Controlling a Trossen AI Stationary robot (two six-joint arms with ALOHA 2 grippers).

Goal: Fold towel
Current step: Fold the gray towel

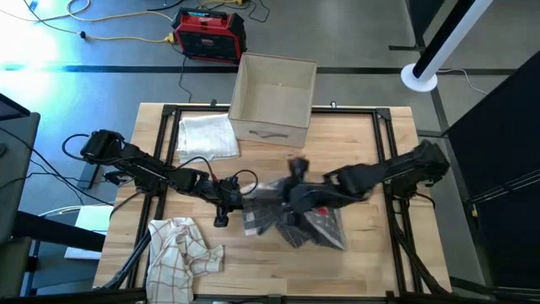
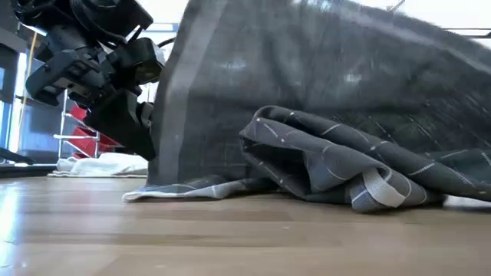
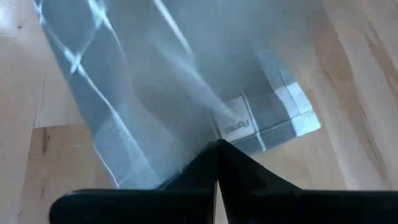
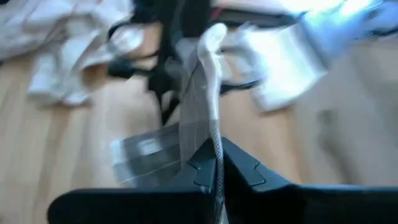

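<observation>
Across the wooden table (image 1: 371,253), largest of all, stands a dark metal frame, and at the far edge a cardboard box (image 1: 272,97) sits open. To the left of the box lies a folded white towel (image 1: 206,135); at the near left corner a checked cream cloth (image 1: 180,249) lies crumpled.

At the table's middle, slightly near, is the grey towel (image 1: 299,221), the thing being folded. The low view shows part of it raised like a curtain while the rest lies bunched on the wood beneath.

Both arms reach in toward it. The left gripper (image 3: 216,163) has its fingers pressed together on a towel edge close to the sewn label (image 3: 237,122). The right gripper (image 4: 214,165) likewise pinches a thin edge of the towel, which stands up between its fingers.

Judged from this, the step in hand is lifting one side of the towel to carry it over for a fold. The next move probably calls for both grippers to travel together, keeping the held edge taut and level, so the lifted part lands square on the bunched part instead of dragging it.
</observation>
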